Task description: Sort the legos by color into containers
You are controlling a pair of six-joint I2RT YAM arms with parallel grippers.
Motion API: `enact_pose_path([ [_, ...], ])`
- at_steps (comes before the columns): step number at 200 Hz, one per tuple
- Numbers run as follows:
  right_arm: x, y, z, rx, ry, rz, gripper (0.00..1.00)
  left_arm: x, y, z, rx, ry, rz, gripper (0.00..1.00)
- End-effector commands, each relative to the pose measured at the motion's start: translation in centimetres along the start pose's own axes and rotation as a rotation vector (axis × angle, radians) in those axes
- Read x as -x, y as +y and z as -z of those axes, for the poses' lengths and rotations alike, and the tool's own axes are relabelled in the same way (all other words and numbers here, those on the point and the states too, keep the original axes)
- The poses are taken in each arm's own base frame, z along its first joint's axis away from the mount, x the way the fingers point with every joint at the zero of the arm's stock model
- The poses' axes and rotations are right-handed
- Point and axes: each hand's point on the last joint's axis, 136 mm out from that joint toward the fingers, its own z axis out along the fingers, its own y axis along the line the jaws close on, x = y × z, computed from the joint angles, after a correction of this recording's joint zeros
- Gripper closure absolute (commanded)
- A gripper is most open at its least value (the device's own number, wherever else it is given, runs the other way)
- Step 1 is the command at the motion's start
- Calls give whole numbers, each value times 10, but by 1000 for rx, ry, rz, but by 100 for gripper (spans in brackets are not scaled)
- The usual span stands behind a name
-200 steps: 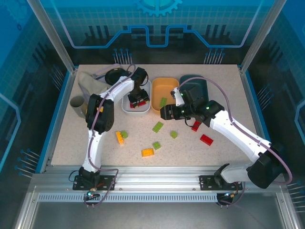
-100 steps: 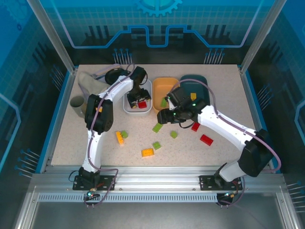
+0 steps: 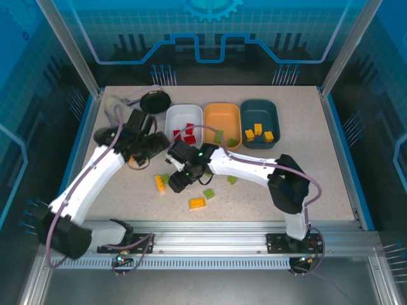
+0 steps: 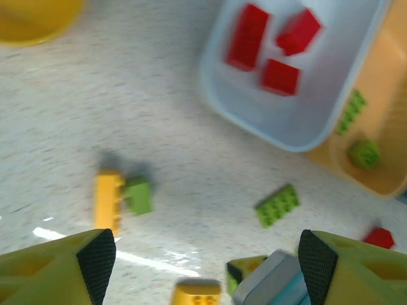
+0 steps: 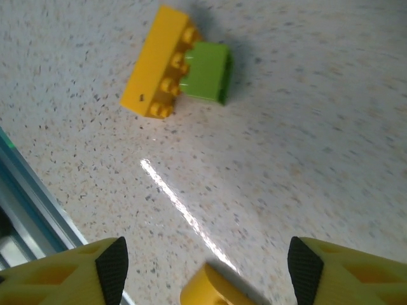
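Two touching bricks on the counter (image 5: 318,127): yellow plastic lego (image 5: 156,63), light green plastic lego (image 5: 205,71).
Probably light, stiff, slick; pinch flat sides. Left fingers (image 4: 51,267), right fingers (image 5: 356,273) wide, empty.

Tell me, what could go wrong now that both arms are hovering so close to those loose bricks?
1. The yellow brick lies touching a green brick. The open right gripper near them might pinch both and carry green into the dark teal tray, which holds yellows.
2. The left gripper is close beside the right one, so the two arms could bump if both reach in.
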Motion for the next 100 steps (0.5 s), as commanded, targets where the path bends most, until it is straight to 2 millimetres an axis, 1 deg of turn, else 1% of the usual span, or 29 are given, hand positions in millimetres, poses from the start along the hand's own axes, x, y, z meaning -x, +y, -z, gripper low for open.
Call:
enact_pose_path([
  [1,8,-1,-21,1,24,64,28,-30,41,10,45,28,39,21],
  [22,10,1,-40,-8,52,77,28,-40,60,26,14,-6,64,20],
  [47,13,-4,-60,-31,77,58,28,-43,76,45,-12,-58,86,20],
  [73,18,-11,-76,-72,95,35,29,-44,84,59,-47,-94,95,20],
  [90,24,-15,-83,-80,96,17,30,-45,86,64,-55,-101,92,20],
  [100,31,-14,-80,-76,80,12,30,-45,87,67,-56,-105,89,20],
])
